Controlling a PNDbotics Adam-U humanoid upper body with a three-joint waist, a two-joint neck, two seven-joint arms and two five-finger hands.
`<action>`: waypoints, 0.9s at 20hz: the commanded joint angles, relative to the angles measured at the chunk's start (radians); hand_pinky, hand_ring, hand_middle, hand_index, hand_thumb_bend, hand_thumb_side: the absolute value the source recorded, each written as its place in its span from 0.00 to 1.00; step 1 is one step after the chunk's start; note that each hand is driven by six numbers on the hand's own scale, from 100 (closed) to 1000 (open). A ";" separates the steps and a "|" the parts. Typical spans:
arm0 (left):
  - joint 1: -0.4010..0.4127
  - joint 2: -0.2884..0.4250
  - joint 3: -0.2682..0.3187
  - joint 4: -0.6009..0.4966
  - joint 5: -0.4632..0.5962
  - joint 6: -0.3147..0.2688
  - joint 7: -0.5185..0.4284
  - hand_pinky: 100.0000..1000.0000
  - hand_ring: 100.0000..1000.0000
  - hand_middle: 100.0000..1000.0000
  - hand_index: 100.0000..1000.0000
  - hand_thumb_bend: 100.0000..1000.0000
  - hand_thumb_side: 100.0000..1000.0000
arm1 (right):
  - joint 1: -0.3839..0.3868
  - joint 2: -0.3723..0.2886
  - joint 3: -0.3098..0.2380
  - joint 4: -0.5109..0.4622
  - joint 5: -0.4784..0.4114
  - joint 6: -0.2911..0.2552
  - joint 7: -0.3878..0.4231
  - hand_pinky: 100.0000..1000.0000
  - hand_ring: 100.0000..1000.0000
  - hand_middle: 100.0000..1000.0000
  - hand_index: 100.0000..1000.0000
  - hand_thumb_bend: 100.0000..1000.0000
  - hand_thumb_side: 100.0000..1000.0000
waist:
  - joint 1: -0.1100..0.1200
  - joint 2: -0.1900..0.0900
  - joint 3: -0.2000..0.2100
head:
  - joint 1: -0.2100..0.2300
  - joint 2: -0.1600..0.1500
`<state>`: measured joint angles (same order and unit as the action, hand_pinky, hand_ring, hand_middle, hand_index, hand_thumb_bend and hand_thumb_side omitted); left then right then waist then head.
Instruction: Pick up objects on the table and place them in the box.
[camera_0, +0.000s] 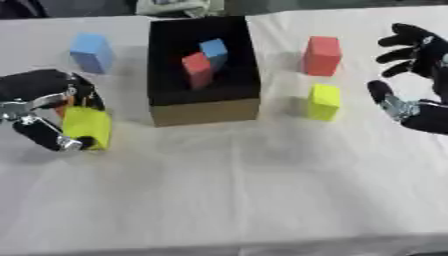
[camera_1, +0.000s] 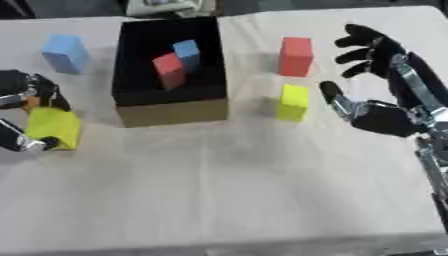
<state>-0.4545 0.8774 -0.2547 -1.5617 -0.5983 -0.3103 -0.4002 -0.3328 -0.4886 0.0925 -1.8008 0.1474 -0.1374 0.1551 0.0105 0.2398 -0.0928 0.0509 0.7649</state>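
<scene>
The black-lined box (camera_0: 206, 107) stands at the table's middle back, with a red block (camera_0: 197, 70) and a blue block (camera_0: 214, 51) inside. At the left my left hand (camera_0: 39, 107) is shut on a yellow block (camera_0: 87, 127); something orange (camera_0: 66, 104) shows behind its fingers. A blue block (camera_0: 91, 52) stands behind that hand. Right of the box are a red block (camera_0: 322, 55) and a smaller yellow block (camera_0: 323, 101). My right hand (camera_1: 385, 112) hovers open just right of these two, fingers spread, touching neither.
A white cloth (camera_0: 227, 190) covers the table, and its front half holds nothing. Beyond the far edge lies a pale object (camera_0: 179, 7). The table's front edge runs along the bottom of both views.
</scene>
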 joint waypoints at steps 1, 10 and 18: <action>-0.010 0.038 0.044 -0.045 0.021 0.011 0.006 0.65 0.41 0.28 0.53 0.18 0.08 | -0.004 -0.016 -0.014 -0.009 0.004 0.001 -0.002 0.62 0.73 0.79 0.96 0.22 0.27 | 0.007 -0.033 0.001 | -0.003 0.005; -0.151 0.029 0.094 -0.131 0.055 0.092 0.042 0.65 0.40 0.27 0.54 0.25 0.12 | -0.001 -0.014 -0.011 -0.006 0.002 0.000 0.002 0.62 0.73 0.79 0.96 0.22 0.27 | 0.008 -0.040 -0.001 | -0.005 0.005; -0.381 -0.147 0.018 0.023 -0.032 0.089 0.068 0.66 0.41 0.27 0.55 0.28 0.13 | -0.002 -0.002 -0.003 -0.003 -0.003 -0.002 0.011 0.62 0.73 0.79 0.96 0.21 0.27 | 0.002 -0.041 -0.017 | 0.003 0.005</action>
<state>-0.8123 0.7384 -0.2344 -1.5559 -0.6114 -0.2203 -0.3417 -0.3249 -0.4795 0.0935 -1.7995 0.1468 -0.1369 0.1629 0.0105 0.2299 -0.1106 0.0508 0.7649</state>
